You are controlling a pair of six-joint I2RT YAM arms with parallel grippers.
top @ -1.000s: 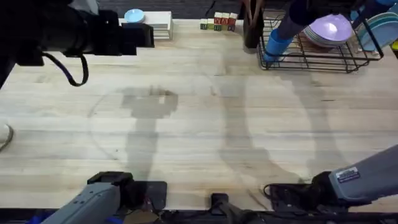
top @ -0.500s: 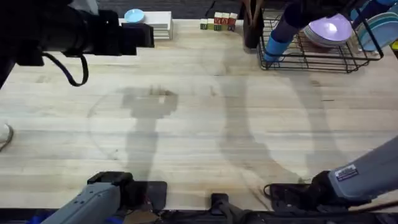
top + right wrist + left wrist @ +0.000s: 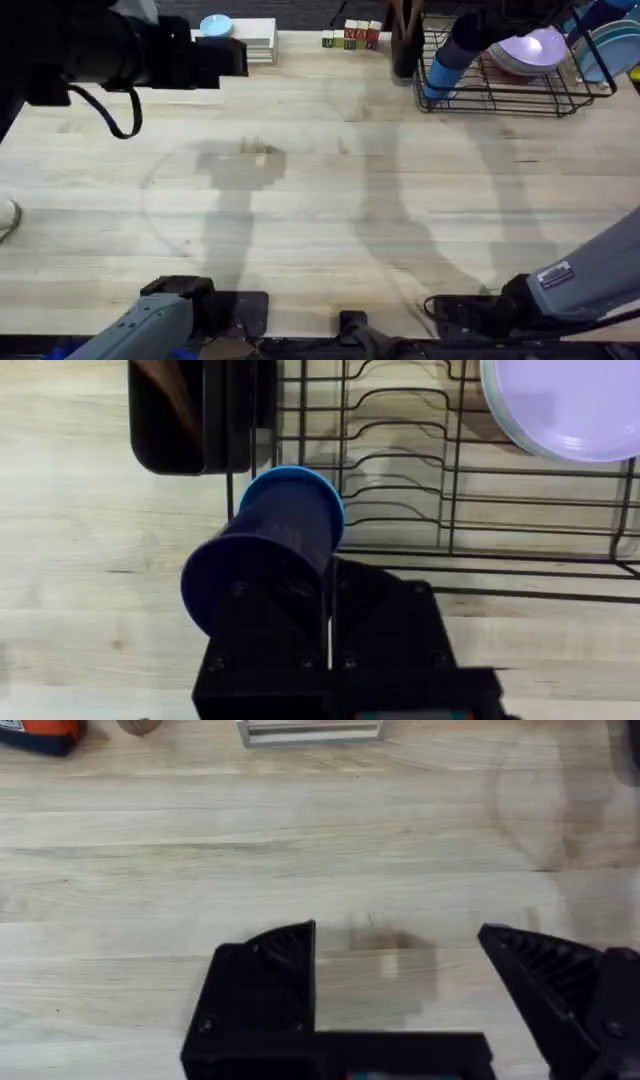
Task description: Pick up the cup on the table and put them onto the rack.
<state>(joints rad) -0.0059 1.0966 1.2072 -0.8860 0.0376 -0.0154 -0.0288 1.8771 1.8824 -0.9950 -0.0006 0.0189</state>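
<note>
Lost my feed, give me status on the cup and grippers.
Right gripper shut on blue cup, at the rack's near-left corner. Left gripper open, empty, over the table. Dark utensil holder close beside.

The left gripper (image 3: pixel 400 970) is seen high over the table (image 3: pixel 300 850), its two black fingers (image 3: pixel 265 985) spread wide apart; nothing is held between them; only bare wood and a soft shadow are seen in the gap. Farther off, a flat white thing (image 3: pixel 310 732), an orange thing (image 3: pixel 40 732) and a small round thing (image 3: pixel 140 726) are cut off by the edge.
</note>
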